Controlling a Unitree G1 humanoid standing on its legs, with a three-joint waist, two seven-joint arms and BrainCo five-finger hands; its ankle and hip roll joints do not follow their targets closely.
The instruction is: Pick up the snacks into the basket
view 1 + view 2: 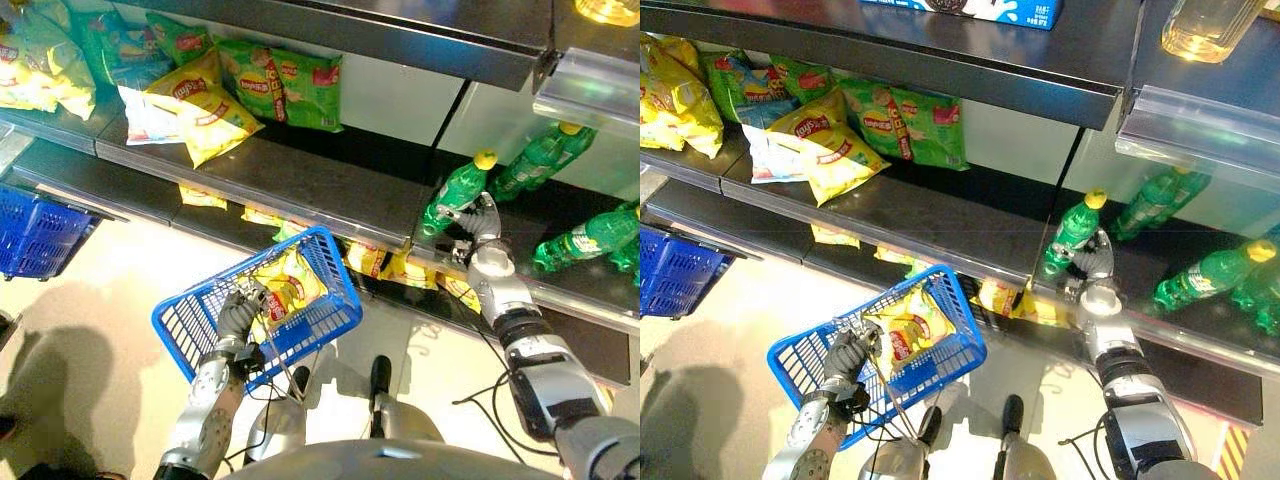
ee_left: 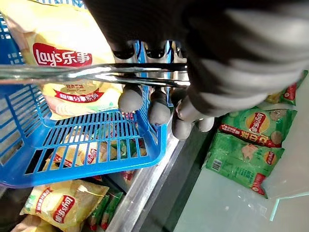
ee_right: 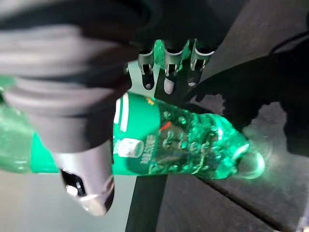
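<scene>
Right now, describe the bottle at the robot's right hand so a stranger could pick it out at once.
Start at the dark shelf to the right of the chip bags, where several green bottles stand. The one meant is the green bottle furthest left on it, its yellow cap pointing up and away. Unlike its neighbours, it has the right hand at its base.

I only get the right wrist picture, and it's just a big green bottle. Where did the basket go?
Observer: The left hand holds the blue basket by its handle, low in front of the shelves.
Operator: Is anything in it yet?
Observer: Yes, a yellow chip bag lies inside.
Operator: Are there more snacks to grab?
Observer: Plenty. Green chip bags and yellow ones lie on the shelf above the basket.
</scene>
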